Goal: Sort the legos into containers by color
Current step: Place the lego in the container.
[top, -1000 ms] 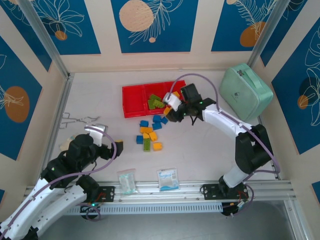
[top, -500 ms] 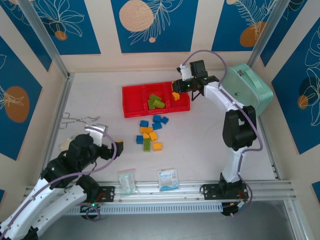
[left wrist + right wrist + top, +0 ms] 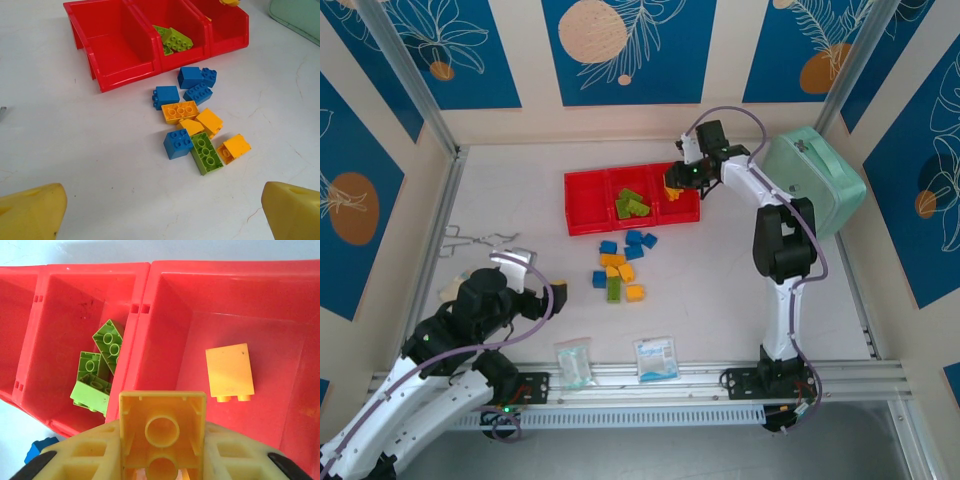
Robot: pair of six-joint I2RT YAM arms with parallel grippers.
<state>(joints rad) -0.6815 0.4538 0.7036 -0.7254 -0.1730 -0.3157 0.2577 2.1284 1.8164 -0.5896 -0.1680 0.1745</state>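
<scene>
white table, cream walls with blue leaf panels. the right arm is stretched far; right gripper clamps a yellow lego over the red tray, at its right bin. left gripper hangs wide open, high near its base. loose legos lie before the tray.

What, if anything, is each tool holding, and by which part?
The right tool grips a yellow lego by two opposite side walls, hollow underside toward the wrist camera. The left tool is open, holding nothing.
</scene>
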